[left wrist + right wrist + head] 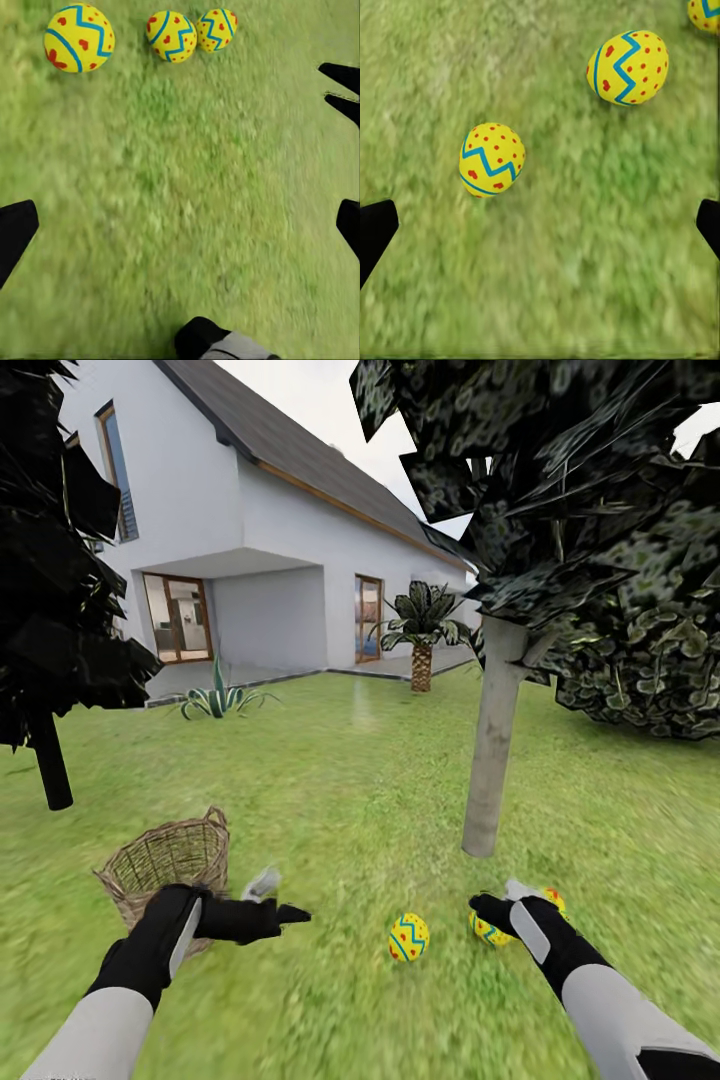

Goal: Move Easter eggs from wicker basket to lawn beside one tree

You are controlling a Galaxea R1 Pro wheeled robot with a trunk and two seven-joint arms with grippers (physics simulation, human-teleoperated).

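Note:
Three yellow Easter eggs with blue zigzags lie on the lawn (pixel 340 790) near the pale trunk of the tree (pixel 492 745). One egg (pixel 408 937) lies free. A second (pixel 486 932) is partly behind my right gripper (pixel 503 897), and a third (pixel 554 900) peeks out beyond it. That gripper is open above the grass, with eggs (pixel 492 159) (pixel 628 67) ahead of its fingers (pixel 375 232). My left gripper (pixel 275 898) is open and empty beside the wicker basket (pixel 165 865). No egg shows inside the basket. The left wrist view shows all three eggs (pixel 79 37) (pixel 172 35) (pixel 218 28).
A black-foliage tree (pixel 45 760) stands at the left, behind the basket. Farther back are a spiky plant (pixel 215 700), a small palm (pixel 422 650) and a white house (pixel 250 520). The tree's dark crown (pixel 600 540) hangs over the right side.

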